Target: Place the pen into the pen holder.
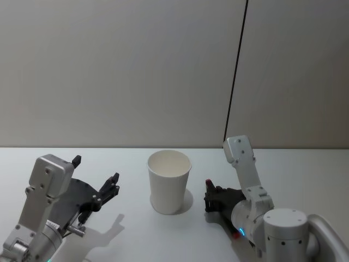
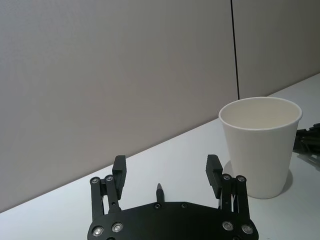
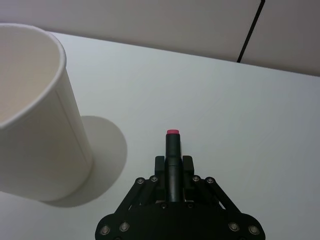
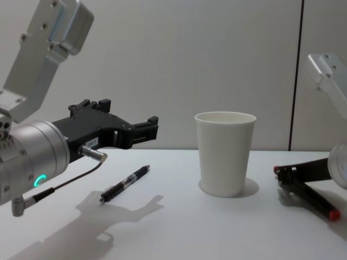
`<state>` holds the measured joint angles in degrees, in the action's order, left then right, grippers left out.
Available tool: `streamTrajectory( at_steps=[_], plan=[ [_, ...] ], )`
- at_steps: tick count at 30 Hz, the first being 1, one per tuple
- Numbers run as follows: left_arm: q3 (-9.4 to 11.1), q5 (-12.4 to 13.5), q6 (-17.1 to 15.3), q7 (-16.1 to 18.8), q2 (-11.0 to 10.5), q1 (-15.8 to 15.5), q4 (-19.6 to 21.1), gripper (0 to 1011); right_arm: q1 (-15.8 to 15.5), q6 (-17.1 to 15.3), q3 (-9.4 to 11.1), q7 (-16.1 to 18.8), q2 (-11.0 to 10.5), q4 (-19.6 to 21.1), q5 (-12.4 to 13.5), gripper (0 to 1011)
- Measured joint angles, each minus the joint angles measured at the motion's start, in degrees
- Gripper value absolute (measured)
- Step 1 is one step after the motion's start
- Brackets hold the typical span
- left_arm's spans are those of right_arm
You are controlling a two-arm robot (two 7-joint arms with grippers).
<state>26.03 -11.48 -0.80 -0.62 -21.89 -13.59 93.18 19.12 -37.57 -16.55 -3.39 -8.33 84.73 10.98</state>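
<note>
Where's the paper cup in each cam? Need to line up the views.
Head: cup mid-frame, between left hand and right hand.
Left wrist: cup whole, just beyond the open left hand.
Right wrist: cup close beside the right hand, cut by the frame; hand shut on a pen.
Chest: cup just right of centre, seen side-on.
Shared landmark: dark vertical wall seam behind the cup.

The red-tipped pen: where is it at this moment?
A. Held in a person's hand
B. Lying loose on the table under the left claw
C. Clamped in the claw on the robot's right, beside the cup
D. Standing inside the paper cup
C: the right gripper is shut on the red-tipped pen, low beside the cup. The other pen lies loose on the table below the open left gripper.
</note>
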Motion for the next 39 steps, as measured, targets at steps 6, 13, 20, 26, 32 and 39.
streamTrajectory(
  at_steps=[6, 13, 20, 26, 32, 39],
  plan=[
    [0.0, 0.0, 0.0, 0.0, 0.0, 0.0, 0.0, 1003, 0.0, 3.0, 0.4, 0.4, 0.4, -0.2, 0.0, 193],
    [0.0, 0.0, 0.0, 0.0, 0.0, 0.0, 0.0, 1003, -0.1, 8.0, 0.9, 0.5, 1.2, -0.4, -0.2, 193],
    [0.0, 0.0, 0.0, 0.0, 0.0, 0.0, 0.0, 1003, -0.2, 13.5, 1.5, 0.7, 2.0, -0.6, -0.3, 193],
    [0.0, 0.0, 0.0, 0.0, 0.0, 0.0, 0.0, 1003, -0.3, 19.0, 2.2, 0.8, 2.8, -0.6, -0.4, 193],
    [0.0, 0.0, 0.0, 0.0, 0.0, 0.0, 0.0, 1003, -0.4, 24.5, 2.8, 0.9, 3.6, -0.7, -0.6, 193],
    [0.0, 0.0, 0.0, 0.0, 0.0, 0.0, 0.0, 1003, -0.3, 31.1, 3.5, 1.3, 4.6, -1.0, -0.7, 193]
  ],
)
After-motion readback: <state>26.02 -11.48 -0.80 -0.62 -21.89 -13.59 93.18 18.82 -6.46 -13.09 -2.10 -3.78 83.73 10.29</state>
